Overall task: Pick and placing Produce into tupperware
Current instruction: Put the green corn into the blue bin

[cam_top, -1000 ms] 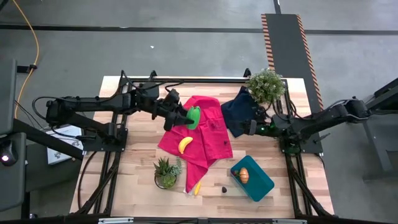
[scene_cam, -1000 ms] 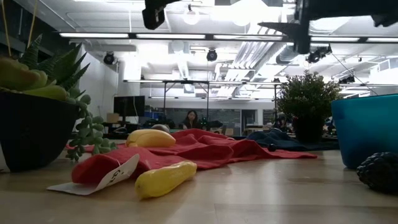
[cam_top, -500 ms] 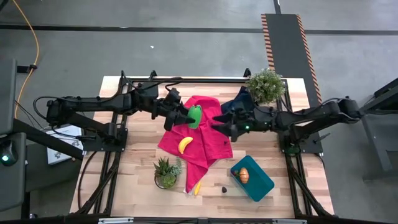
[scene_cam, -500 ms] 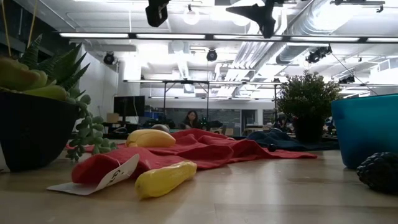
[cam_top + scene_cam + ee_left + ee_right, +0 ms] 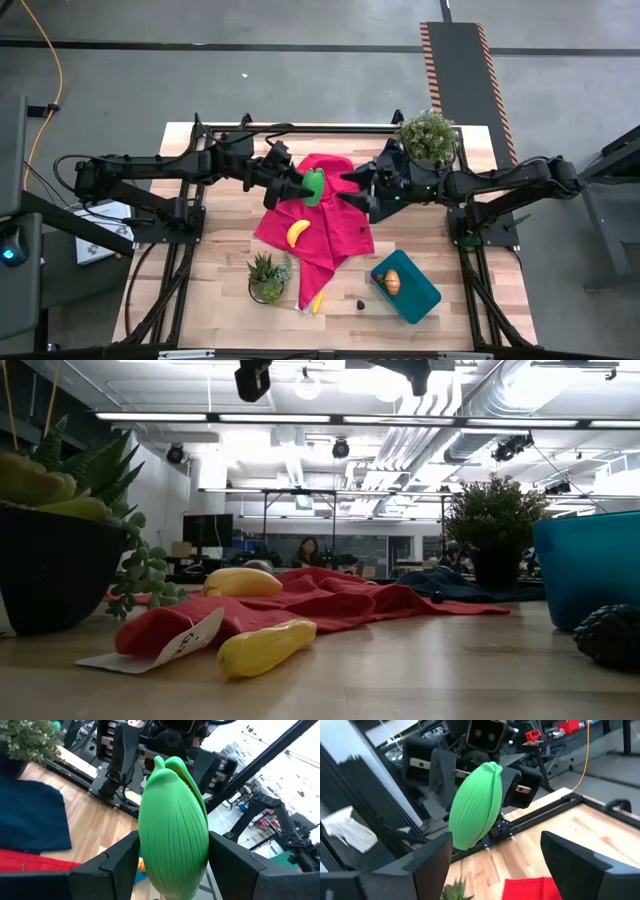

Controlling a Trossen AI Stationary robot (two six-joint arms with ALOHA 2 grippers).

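**A:** While you're watching from that side — what's the left gripper (image 5: 305, 188) doing?

**B:** It's clamping the green piece (image 5: 314, 186), holding it up in the air over the red cloth (image 5: 335, 215). Its fingers (image 5: 120, 857) are pressing on both flanks of it, stem end pointing away from the wrist.

**A:** And the right gripper (image 5: 352, 195)?

**B:** It's hanging just beside the green piece, facing it from the other side, jaws standing wide and not touching anything. In its own camera the green piece (image 5: 475, 805) is sitting between the two fingers (image 5: 427, 860), farther off, apart from them.

**A:** Where's the tupperware (image 5: 420, 295)?

**B:** It's sitting at the near right corner of the table (image 5: 220, 290), well apart from both grippers. The orange piece (image 5: 392, 282) is lying inside it already.

**A:** Rest of the produce?

**B:** One banana (image 5: 297, 232) is lying on the red cloth. A second banana (image 5: 317, 302) is lying at the cloth's near tip, by a white tag (image 5: 170, 645). The brown piece (image 5: 361, 300) is resting on the bare wood just beside the tub. A succulent pot (image 5: 266, 278) is standing near the second banana, a bushy plant (image 5: 428, 137) is standing at the far right, next to a navy cloth (image 5: 385, 165).
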